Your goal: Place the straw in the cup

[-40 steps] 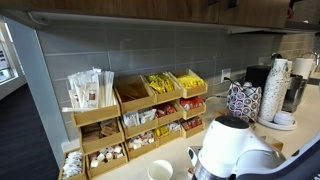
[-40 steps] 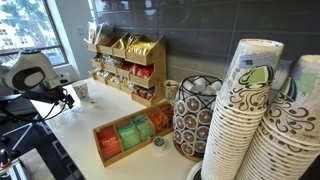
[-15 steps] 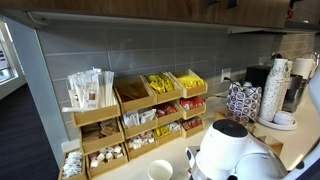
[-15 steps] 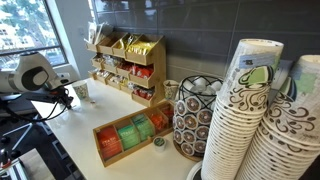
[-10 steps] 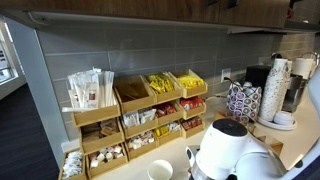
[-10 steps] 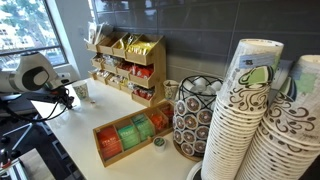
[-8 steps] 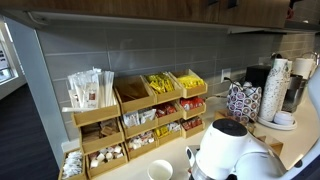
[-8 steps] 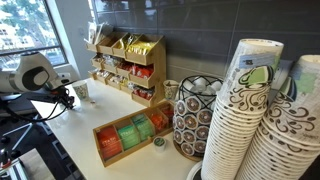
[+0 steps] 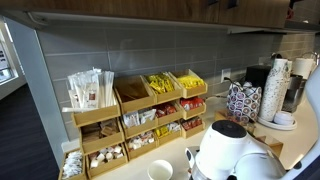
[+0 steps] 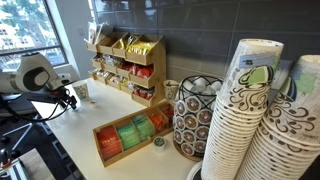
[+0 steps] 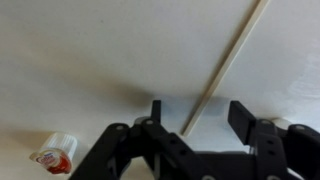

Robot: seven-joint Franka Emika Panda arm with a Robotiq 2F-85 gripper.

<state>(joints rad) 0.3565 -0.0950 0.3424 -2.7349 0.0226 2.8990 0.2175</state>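
Observation:
In the wrist view a long thin pale straw [image 11: 226, 65] lies on the white counter, running from the top right down between my fingers. My gripper [image 11: 200, 118] is open just above it, one finger on each side, the straw's lower end near the left finger. The small white paper cup [image 9: 160, 170] stands at the counter's front edge in an exterior view, next to my white arm [image 9: 232, 148]. In an exterior view my gripper [image 10: 68, 97] hangs low over the counter near the cup [image 10: 81, 91].
A wooden rack of condiment packets [image 9: 135, 115] stands against the tiled wall. A wooden tea box [image 10: 130, 135], a wire holder [image 10: 195, 115] and tall stacks of patterned cups [image 10: 245, 120] stand further along. A small creamer pod [image 11: 55, 152] lies left of my gripper.

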